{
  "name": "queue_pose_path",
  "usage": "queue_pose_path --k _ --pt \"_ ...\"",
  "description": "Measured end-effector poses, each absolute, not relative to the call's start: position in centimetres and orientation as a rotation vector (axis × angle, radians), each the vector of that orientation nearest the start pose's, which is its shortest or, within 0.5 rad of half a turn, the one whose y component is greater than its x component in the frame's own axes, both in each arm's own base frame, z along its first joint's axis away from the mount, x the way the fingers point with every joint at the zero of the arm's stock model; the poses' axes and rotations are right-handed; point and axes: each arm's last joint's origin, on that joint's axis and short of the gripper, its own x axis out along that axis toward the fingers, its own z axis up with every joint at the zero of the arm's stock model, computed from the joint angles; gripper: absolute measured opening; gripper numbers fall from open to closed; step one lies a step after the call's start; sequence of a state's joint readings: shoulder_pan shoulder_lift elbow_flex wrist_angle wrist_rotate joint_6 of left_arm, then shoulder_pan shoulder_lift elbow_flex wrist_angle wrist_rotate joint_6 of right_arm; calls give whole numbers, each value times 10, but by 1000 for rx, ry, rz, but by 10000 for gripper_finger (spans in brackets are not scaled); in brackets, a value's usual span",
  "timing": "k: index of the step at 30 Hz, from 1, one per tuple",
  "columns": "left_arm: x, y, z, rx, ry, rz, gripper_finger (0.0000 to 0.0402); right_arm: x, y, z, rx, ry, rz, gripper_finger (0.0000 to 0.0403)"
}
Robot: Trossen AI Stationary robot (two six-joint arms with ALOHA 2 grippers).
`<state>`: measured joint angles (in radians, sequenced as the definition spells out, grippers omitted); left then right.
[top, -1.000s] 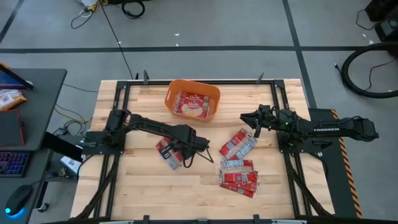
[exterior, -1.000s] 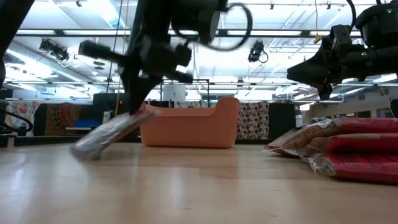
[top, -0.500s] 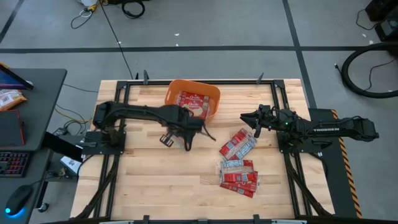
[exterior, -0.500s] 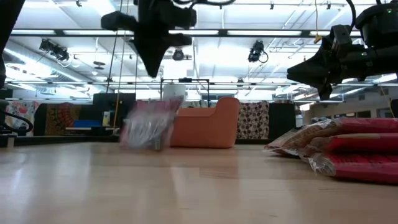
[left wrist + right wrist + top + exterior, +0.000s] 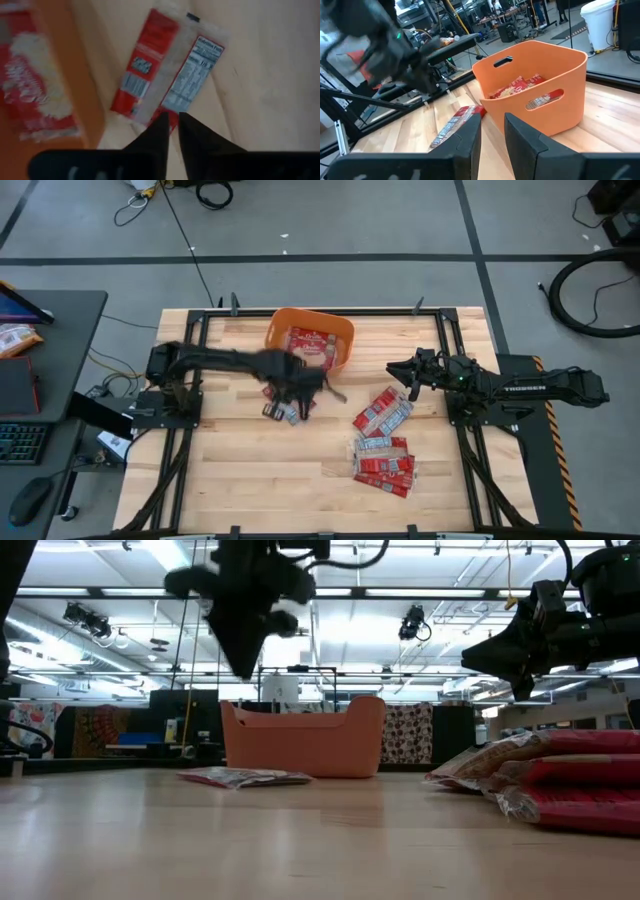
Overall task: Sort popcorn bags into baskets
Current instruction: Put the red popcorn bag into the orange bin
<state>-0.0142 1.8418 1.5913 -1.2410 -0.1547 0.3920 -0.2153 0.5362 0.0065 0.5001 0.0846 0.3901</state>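
Observation:
The orange basket (image 5: 310, 340) stands at the table's far middle with a red packet (image 5: 308, 346) lying inside it. One red popcorn bag (image 5: 285, 412) lies flat on the wood just near of the basket (image 5: 305, 745), also seen in the low view (image 5: 243, 777) and the left wrist view (image 5: 165, 70). My left gripper (image 5: 172, 127) hovers above this bag (image 5: 297, 388), slightly open and touching nothing. Several more packets (image 5: 383, 435) are heaped at the table's right middle. My right gripper (image 5: 395, 367) waits in the air beyond that heap, partly open and empty.
Black frame rails run along the table's left, right and far edges (image 5: 190, 330). Bare wood stretches across the near half of the table (image 5: 260, 480). The basket's near wall (image 5: 75, 65) stands close beside my left gripper. The heap of packets (image 5: 560, 780) rises on the low view's right.
My left gripper rose and moved toward the far edge and the basket, lifting the bag off the table, first by one end, then hanging clear. The bag then came out of the hold and fell; it now lies flat just near of the basket.

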Motion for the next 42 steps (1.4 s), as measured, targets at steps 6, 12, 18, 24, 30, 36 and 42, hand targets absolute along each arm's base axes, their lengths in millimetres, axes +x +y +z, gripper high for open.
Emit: queue_pose_path --k 6,12,18,24,30,36,42 --pt "340 -25 211 567 1537 -170 116 128 -30 164 389 -29 -302 90" --pt "319 -30 176 735 1637 -112 180 128 -30 164 389 -29 -302 90" --pt "298 -31 144 759 1692 -112 204 128 -30 164 389 -29 -302 90" --pt "286 -36 126 949 1656 18 194 128 -30 163 389 -29 -302 90" --pt "283 -37 120 966 1635 34 187 128 -30 163 389 -29 -302 90" --pt "281 -35 112 977 1592 69 172 128 -30 164 389 -29 -302 90" --pt "278 -33 108 976 1588 83 133 128 -30 163 389 -29 -302 90"
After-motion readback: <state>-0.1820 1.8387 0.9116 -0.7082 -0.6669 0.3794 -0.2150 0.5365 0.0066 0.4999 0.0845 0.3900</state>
